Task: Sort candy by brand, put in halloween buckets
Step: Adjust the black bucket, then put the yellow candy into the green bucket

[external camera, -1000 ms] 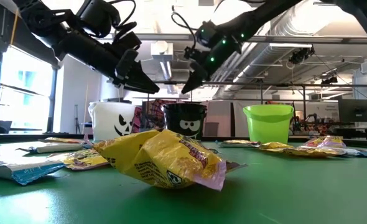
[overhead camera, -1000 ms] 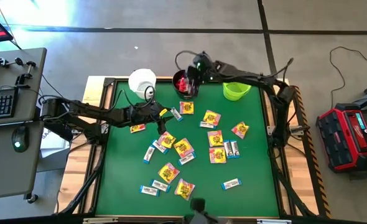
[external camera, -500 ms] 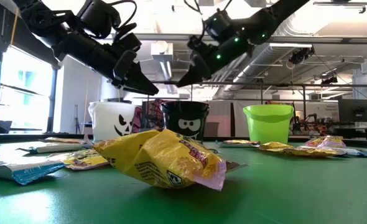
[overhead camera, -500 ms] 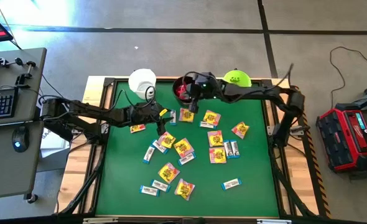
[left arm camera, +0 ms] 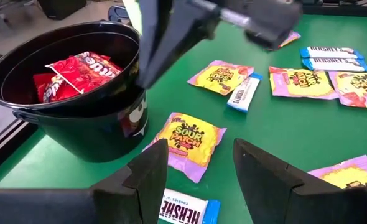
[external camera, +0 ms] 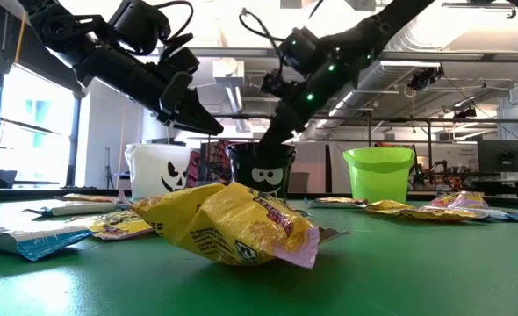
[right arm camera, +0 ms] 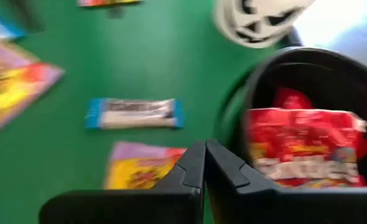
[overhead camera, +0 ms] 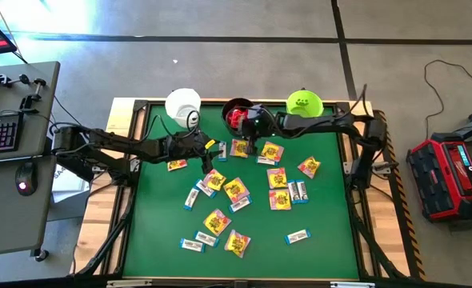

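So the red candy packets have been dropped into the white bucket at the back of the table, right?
Not quite. The red candy packets lie in the black bucket, not the white one; the left wrist view shows them inside it, and the right wrist view agrees. The white bucket stands beside it at the back of the table.

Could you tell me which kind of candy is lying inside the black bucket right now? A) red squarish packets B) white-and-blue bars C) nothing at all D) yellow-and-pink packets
A: the left wrist view looks into the black bucket and shows red packets in it, while the other kinds lie on the green table.
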Available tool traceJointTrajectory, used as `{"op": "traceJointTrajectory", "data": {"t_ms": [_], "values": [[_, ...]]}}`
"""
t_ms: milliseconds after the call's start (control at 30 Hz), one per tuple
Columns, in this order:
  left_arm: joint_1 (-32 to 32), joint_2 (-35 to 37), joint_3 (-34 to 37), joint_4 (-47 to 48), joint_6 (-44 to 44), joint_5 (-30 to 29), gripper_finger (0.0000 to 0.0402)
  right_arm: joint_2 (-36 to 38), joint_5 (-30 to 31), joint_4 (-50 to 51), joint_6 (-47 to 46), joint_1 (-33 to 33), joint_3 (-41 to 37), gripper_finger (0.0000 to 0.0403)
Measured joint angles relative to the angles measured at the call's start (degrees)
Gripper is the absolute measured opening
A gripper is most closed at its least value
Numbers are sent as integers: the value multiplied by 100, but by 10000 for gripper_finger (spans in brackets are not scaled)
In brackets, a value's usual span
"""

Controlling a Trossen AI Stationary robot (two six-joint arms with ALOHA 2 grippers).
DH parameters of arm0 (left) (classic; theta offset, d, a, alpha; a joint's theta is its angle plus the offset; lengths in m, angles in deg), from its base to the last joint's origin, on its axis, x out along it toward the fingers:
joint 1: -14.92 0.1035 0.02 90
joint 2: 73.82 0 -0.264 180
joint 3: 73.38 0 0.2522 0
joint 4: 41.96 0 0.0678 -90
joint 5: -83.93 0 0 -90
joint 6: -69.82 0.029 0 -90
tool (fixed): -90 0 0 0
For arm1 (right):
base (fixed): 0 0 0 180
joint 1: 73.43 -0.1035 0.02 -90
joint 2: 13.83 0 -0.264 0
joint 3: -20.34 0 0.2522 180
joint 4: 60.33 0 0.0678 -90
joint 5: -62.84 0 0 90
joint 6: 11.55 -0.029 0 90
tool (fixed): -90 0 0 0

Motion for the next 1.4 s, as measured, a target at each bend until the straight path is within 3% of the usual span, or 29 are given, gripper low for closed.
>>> {"op": "traceJointTrajectory", "data": {"t_ms": [267, 567, 1000, 1400], "values": [[0, 1, 0, 27, -14, -1, 174, -101, 296, -443, -334, 343, 0, 0], [0, 0, 0, 40, -9, -18, 175, -101, -80, -686, -293, 617, 0, 0], [-2, 215, -2, 165, 4, 88, 174, 371, -350, -153, -309, 21, 153, 0], [-72, 1492, -4, 1640, 111, 743, 147, 811, -430, -2395, -1341, -595, -1787, 0]]}}
